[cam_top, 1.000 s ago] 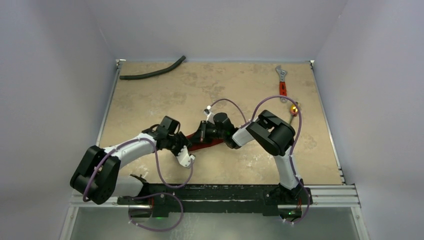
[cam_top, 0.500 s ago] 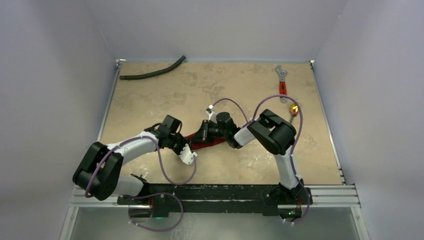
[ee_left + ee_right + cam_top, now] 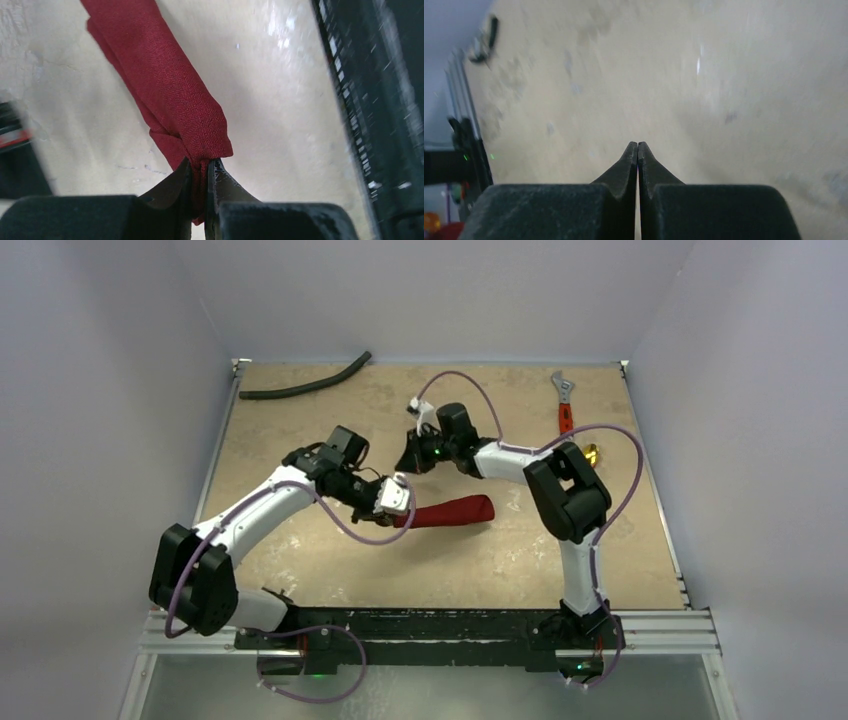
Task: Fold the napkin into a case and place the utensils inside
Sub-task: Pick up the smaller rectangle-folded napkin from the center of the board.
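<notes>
- The napkin (image 3: 455, 511) is already a narrow, thick red strip held up by its left end over the middle of the counter (image 3: 480, 575), so the folding looks largely done; whether it has an open pocket cannot be told from these views
- The left end effector (image 3: 200, 175) is closed almost fully, its two jaws pinching the left end of that strip, with cloth showing between the tips in the wrist view
- The right end effector (image 3: 411, 457) is closed tight with nothing in it, hovering over bare counter just beyond the strip and apart from it
- The utensils (image 3: 591, 453) show only as a small gold glint at the far right, just beside the red-handled wrench (image 3: 565, 410) and partly hidden behind the right arm; they are well apart from the napkin and none is inside it
- Left to do, as I judge it: finish the fold so that one end opens, fetch the utensils from the right side, and slide them in; that looks like the larger half of the job
</notes>
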